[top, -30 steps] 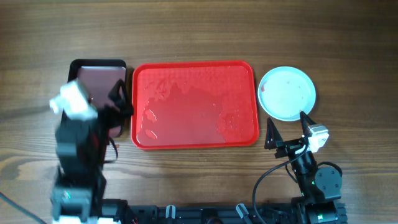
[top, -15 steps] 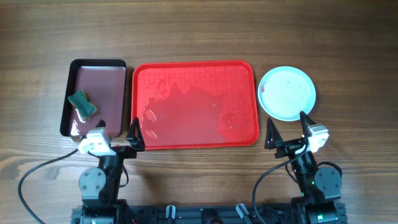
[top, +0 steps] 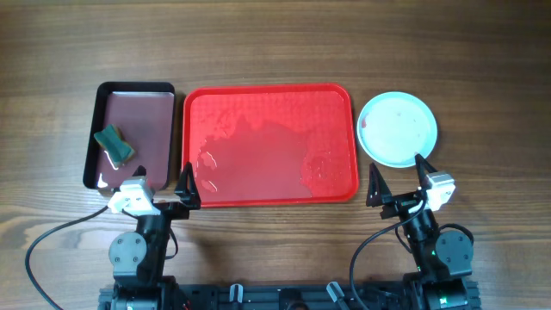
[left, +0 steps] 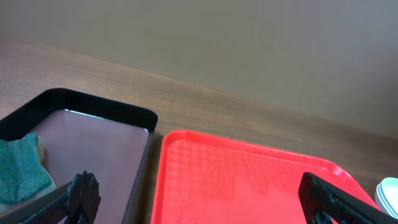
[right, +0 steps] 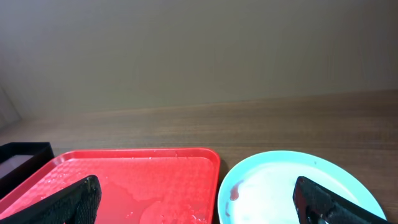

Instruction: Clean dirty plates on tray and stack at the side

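Overhead, we are seeing the left gripper (top: 161, 188) and right gripper (top: 397, 182) spread empty. The plates (top: 398, 129) are sitting stacked just right of the tray (top: 267, 88), so we are judging the reddish smear (top: 365, 121) needs wiping.

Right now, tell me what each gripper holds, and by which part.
Nothing is held. The left gripper and the right gripper both stand open and empty; the sponge lies in the dark tray, the plates beside the red tray.
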`<state>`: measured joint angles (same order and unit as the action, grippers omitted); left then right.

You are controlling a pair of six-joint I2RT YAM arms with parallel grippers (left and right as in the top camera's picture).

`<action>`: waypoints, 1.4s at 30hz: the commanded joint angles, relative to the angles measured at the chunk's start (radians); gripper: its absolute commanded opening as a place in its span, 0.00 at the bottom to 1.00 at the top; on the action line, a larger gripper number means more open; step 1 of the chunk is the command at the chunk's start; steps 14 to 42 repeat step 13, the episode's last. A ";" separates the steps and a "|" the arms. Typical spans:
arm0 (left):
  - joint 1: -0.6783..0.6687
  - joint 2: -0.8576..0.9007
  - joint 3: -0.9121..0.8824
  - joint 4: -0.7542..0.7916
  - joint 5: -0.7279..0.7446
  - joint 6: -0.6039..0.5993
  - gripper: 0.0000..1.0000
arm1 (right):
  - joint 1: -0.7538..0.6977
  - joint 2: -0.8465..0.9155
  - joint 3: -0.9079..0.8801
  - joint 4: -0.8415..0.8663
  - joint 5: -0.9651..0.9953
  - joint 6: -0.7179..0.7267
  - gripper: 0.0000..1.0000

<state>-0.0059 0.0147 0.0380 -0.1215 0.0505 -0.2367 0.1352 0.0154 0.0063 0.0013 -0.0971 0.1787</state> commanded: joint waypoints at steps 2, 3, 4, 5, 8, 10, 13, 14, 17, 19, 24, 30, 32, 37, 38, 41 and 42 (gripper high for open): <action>0.006 -0.012 -0.010 0.001 -0.002 0.021 1.00 | -0.004 -0.008 -0.001 0.005 -0.009 0.008 1.00; 0.006 -0.012 -0.010 0.001 -0.002 0.021 1.00 | -0.004 -0.008 -0.001 0.005 -0.009 0.008 1.00; 0.006 -0.012 -0.010 0.001 -0.002 0.021 1.00 | -0.004 -0.008 -0.001 0.005 -0.009 0.007 1.00; 0.006 -0.012 -0.010 0.001 -0.002 0.021 1.00 | -0.004 -0.008 -0.001 0.005 -0.009 0.008 1.00; 0.006 -0.012 -0.010 0.001 -0.002 0.021 1.00 | -0.004 -0.008 -0.001 0.005 -0.009 0.008 1.00; 0.006 -0.012 -0.010 0.001 -0.002 0.021 1.00 | -0.004 -0.008 -0.001 0.005 -0.009 0.007 1.00; 0.006 -0.012 -0.010 0.001 -0.002 0.021 1.00 | -0.004 -0.008 -0.001 0.005 -0.009 0.008 1.00; 0.006 -0.012 -0.010 0.001 -0.002 0.021 1.00 | -0.004 -0.008 -0.001 0.005 -0.009 0.008 1.00; 0.006 -0.012 -0.010 0.001 -0.002 0.021 1.00 | -0.004 -0.008 -0.001 0.005 -0.009 0.008 1.00; 0.006 -0.012 -0.010 0.001 -0.002 0.021 1.00 | -0.004 -0.008 -0.001 0.005 -0.009 0.008 1.00; 0.006 -0.012 -0.010 0.001 -0.002 0.021 1.00 | -0.004 -0.008 -0.001 0.005 -0.009 0.008 1.00; 0.006 -0.012 -0.010 0.001 -0.002 0.021 1.00 | -0.004 -0.008 -0.001 0.005 -0.009 0.008 1.00; 0.006 -0.012 -0.010 0.001 -0.002 0.021 1.00 | -0.004 -0.008 -0.001 0.005 -0.009 0.008 1.00; 0.006 -0.012 -0.010 0.001 -0.002 0.021 1.00 | -0.004 -0.008 -0.001 0.005 -0.009 0.008 1.00; 0.006 -0.012 -0.010 0.001 -0.002 0.021 1.00 | -0.004 -0.008 -0.001 0.005 -0.009 0.008 1.00; 0.006 -0.012 -0.010 0.001 -0.002 0.021 1.00 | -0.004 -0.008 -0.001 0.005 -0.009 0.008 1.00; 0.006 -0.012 -0.010 0.001 -0.002 0.021 1.00 | -0.004 -0.008 -0.001 0.005 -0.009 0.008 1.00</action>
